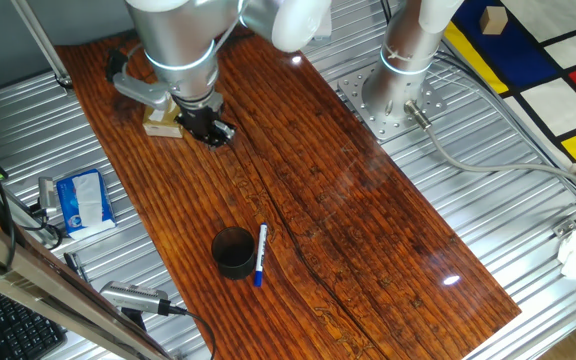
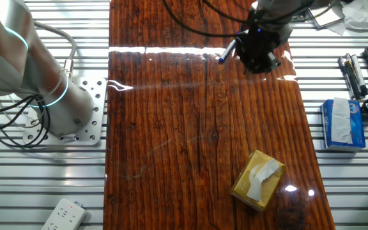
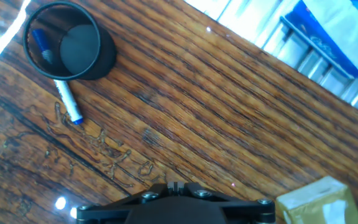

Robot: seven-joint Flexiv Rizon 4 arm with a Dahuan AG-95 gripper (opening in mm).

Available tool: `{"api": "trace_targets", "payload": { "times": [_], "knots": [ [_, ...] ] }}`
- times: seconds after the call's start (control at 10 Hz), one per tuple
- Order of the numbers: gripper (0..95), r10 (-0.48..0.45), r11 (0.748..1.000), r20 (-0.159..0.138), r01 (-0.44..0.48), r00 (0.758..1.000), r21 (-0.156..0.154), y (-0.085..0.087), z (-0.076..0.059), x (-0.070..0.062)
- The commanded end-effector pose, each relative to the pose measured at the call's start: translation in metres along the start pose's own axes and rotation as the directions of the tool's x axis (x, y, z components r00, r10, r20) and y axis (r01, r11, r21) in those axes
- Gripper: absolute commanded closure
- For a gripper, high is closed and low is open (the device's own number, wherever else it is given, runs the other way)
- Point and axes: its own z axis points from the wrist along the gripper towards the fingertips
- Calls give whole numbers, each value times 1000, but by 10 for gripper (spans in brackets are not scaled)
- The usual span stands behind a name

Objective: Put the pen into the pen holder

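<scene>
we note the slim white marker pen with blue cap and blue end (image 1: 260, 255) lying flat on the dark red-brown wooden worktop (image 1: 368, 230), low and centre in one fixed view, just right of the small matte black cylindrical pen holder (image 1: 233, 252) and apparently touching its side. the pen is outside the cup, not in it. in the hand view the pen holder (image 3: 67, 42) sits in the upper left of the frame, mouth open toward the camera; the pen (image 3: 67, 102) runs from behind the rim down and to the right, its blue end low on the wood, its capped end showing through or past the cup's mouth.

the black end effector (image 1: 211, 127) hangs in the upper left of one fixed view, well apart from pen and cup, beside a tan cardboard box (image 1: 162, 123). we cannot tell whether its jaws are open or closed; nothing shows between them. in the hand view only its dark base (image 3: 173, 202) fills the bottom edge.

in the other fixed view the box (image 2: 258, 179) lies lower right with a pale tape strip on top; the pen (image 2: 225, 52) shows at upper centre beside the pen holder (image 2: 259, 51). a blue tissue pack (image 1: 83, 200) rests off the wood at right.
</scene>
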Motion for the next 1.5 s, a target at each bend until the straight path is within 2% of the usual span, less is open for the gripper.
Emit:
{"api": "trace_targets", "payload": {
  "times": [0.1,1.0,1.2,1.4,1.5],
  "knots": [
    [950,-13,1000,-5,13,1000,15,1,0,1],
    [950,54,998,7,-54,999,14,0,0,1],
    [950,4,999,-3,-4,1000,31,0,0,1],
    [950,-115,993,-4,116,993,23,0,0,1],
    [950,-167,986,-14,167,986,14,0,0,1]
  ]
}}
